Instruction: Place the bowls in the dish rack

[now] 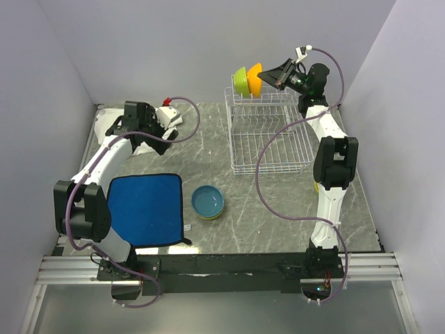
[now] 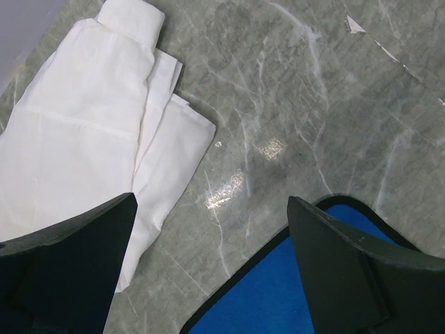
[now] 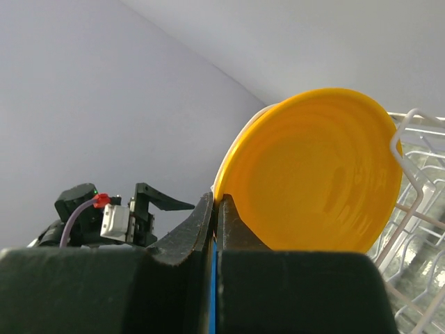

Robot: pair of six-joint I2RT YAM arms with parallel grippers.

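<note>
So, about halfway — lime green bowl [image 1: 240, 82] stands on the dish rack's [image 1: 271, 163] top shelf, right gripper [image 3: 217, 203] pinching the orange bowl [image 3: 313, 174] beside it, blue bowl [image 1: 207, 200] nested in a yellow bowl [image 1: 209, 218] waits on the surface [image 1: 278, 202], left gripper [image 2: 212, 205] spread, empty.

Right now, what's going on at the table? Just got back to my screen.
The right hand is shut on the rim of the orange bowl, which stands on edge in the dish rack's upper shelf beside a lime green bowl. The left hand hangs open above the table, between a white cloth and the blue mat, holding nothing. A blue bowl nested in a yellow bowl sits on the table, not yet loaded.
</note>
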